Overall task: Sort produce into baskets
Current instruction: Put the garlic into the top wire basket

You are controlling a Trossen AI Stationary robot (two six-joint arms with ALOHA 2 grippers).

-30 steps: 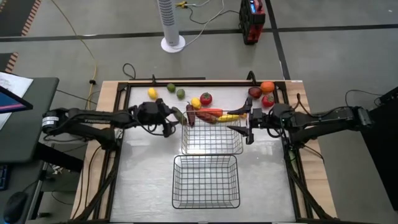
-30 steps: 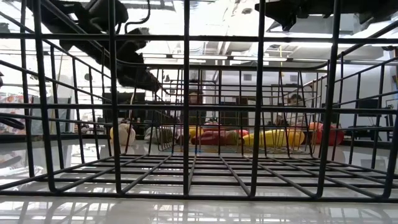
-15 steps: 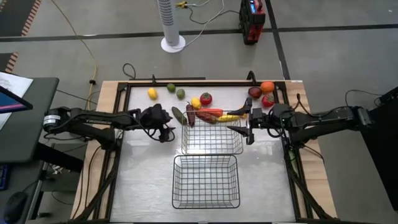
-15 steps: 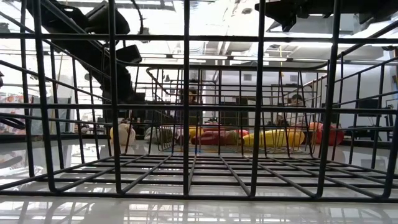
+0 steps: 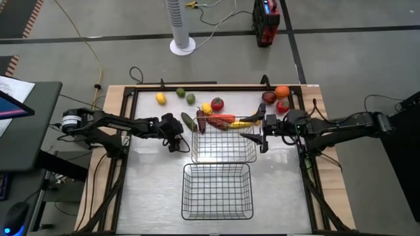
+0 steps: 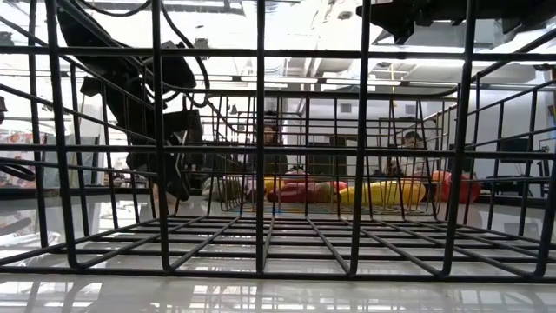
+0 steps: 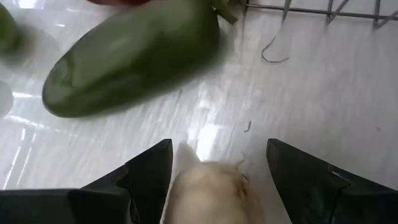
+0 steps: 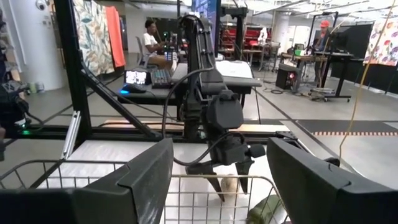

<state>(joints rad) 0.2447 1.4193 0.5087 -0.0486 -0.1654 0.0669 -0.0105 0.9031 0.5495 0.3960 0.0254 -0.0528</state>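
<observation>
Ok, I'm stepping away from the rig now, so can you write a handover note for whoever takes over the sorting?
Left hand: open, low over the table, fingers either side of the garlic, not closed on it. The cucumber lies just beyond.
Right hand: open, empty, at the right side of the far basket.
Produce: the rest, such as the tomato, lies along the table's far side.
Done: nothing sorted; the far basket and the near basket both look empty.
Left: grasp the garlic, then sort everything.
</observation>
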